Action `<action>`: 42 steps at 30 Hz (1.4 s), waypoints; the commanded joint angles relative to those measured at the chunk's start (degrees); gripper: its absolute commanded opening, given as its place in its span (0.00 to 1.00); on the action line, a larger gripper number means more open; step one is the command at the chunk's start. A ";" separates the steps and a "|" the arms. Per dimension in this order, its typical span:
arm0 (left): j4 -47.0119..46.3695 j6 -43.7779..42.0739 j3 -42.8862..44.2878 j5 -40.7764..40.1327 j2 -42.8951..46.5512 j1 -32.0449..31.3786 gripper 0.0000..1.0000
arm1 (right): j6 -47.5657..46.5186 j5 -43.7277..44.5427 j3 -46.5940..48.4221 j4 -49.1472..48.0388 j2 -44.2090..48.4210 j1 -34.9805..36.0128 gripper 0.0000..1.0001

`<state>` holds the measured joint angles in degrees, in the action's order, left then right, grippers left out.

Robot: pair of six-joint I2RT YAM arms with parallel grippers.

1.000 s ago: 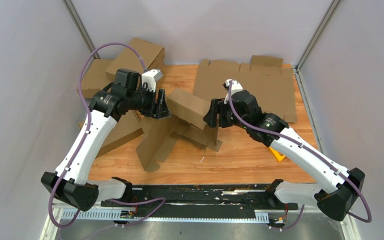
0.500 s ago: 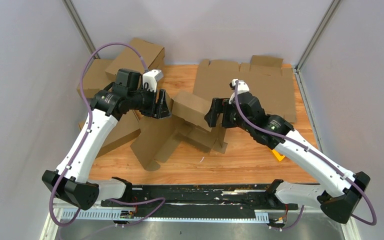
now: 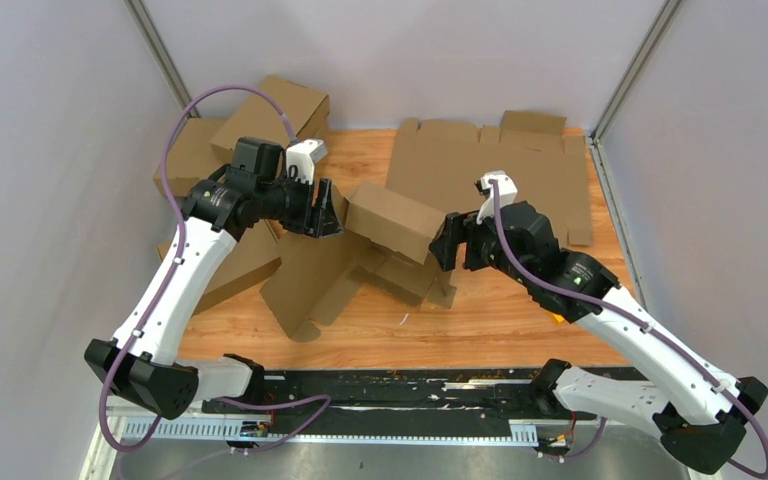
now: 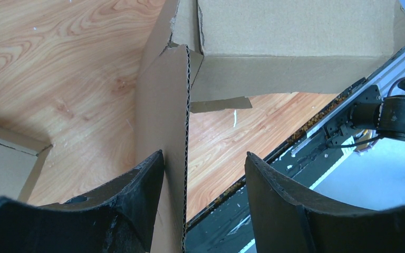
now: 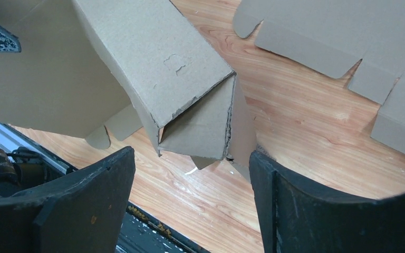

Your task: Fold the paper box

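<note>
resting near the middle of the bench (image 3: 500,315), the paper box (image 3: 385,222) is only partly formed. one long hollow section is lifted and tilted above the wood, and its flat panels and flaps spread out beneath it toward the near edge. the left end effector (image 3: 322,212) is at the box's left end, with an upright panel standing edge-on between its fingers (image 4: 137,195). the panel lies against one finger and a clear gap separates it from the other, so the jaws are open around the cardboard and not clamped on it. the right end effector (image 3: 447,243) sits just beside the box's right end with its jaws spread wide, holding nothing. in the right wrist view, the open end of the hollow section, with its ragged torn edge, faces the gap between the fingers without touching them. a flat cut cardboard sheet (image 3: 490,170) lies at the back right of the bench. finished brown boxes (image 3: 280,105) are stacked at the back left, behind the left arm.
</note>
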<state>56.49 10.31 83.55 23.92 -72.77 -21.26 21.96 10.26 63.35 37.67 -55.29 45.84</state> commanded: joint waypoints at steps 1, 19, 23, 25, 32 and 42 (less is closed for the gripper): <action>0.42 -0.11 1.20 1.08 -0.10 -0.01 0.65 | -2.40 -1.18 -0.57 -1.26 -0.16 0.21 0.75; 1.12 -0.55 1.04 2.01 0.67 -0.01 0.65 | -6.09 2.62 -2.18 -7.11 -2.62 0.21 0.49; 0.86 -0.48 0.70 2.91 0.52 -0.01 0.64 | -5.12 -0.96 -2.44 -8.89 -2.84 0.21 0.39; 0.73 -0.46 0.57 3.08 0.60 -0.01 0.64 | -4.02 -3.06 -3.14 -10.18 -1.99 0.20 0.38; 0.66 -0.37 0.56 3.13 0.76 -0.01 0.64 | -1.00 -4.86 -4.12 -9.65 0.02 0.21 0.48; 0.73 -0.04 0.54 3.06 0.85 -0.01 0.64 | 2.09 -2.61 -9.65 -14.20 8.24 0.21 0.43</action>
<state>57.43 10.31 83.55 25.47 -72.77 -21.26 22.04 7.01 54.17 28.27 -49.69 45.84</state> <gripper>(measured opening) 0.646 0.431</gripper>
